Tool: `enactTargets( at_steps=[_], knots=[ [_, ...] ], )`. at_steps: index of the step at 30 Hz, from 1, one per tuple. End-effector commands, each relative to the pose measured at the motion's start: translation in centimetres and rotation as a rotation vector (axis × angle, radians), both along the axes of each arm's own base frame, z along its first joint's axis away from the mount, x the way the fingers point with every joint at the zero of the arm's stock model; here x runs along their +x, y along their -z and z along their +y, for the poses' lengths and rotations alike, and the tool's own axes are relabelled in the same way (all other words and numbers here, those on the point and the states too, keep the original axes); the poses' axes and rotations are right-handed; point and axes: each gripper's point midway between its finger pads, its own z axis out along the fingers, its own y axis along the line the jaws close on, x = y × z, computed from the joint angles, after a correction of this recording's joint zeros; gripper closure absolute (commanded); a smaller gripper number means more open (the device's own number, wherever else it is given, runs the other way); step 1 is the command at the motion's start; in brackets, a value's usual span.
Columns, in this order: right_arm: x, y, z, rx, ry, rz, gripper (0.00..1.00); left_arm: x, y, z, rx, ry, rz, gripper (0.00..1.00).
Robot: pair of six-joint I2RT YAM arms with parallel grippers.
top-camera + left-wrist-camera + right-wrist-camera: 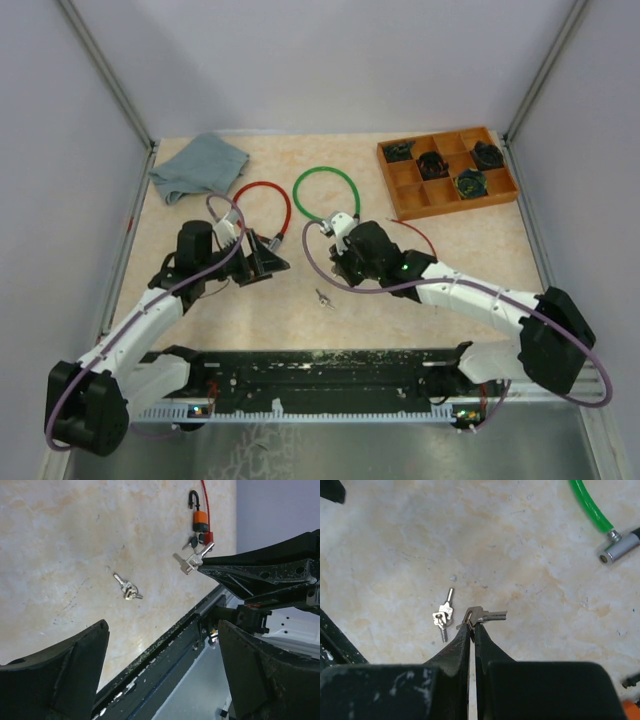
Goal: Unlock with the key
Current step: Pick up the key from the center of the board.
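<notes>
My right gripper (472, 625) is shut on a silver key (487, 614) and holds it well above the table; the key's blade points right. In the left wrist view that held key (191, 562) sits near a small orange padlock (200, 518) with a black shackle beside a thin red cable. Dark-headed keys (193, 541) lie beside the padlock. A loose bunch of silver keys (443, 616) lies on the table left of the held key; it also shows in the top view (323, 298). My left gripper (161, 626) is open and empty, above the middle of the table.
A red cable lock loop (263, 210) and a green cable lock loop (325, 194) lie behind the grippers. A blue-grey cloth (198, 166) lies at the back left. A wooden compartment tray (404, 187) with dark items stands at the back right.
</notes>
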Motion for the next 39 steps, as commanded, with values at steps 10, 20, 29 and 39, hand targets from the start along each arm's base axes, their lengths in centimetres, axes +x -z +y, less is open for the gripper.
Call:
enactTargets(
  at_steps=[10,20,29,39],
  knots=[
    [0.2,-3.7,5.5,0.23,-0.188,-0.119,1.0,-0.5,-0.7,-1.6,-0.152,0.037,0.012,0.09],
    [-3.3,-6.3,6.8,0.359,-0.448,-0.212,1.0,-1.2,-3.7,-3.4,-0.241,0.175,-0.096,0.15],
    [-6.5,-8.2,7.4,0.429,-0.674,-0.273,1.0,-2.3,-4.6,-4.9,-0.266,0.273,-0.123,0.24],
    [-7.4,-8.2,7.8,0.43,-0.745,-0.25,1.0,-3.0,-4.9,-6.3,-0.276,0.329,-0.134,0.39]
  ],
)
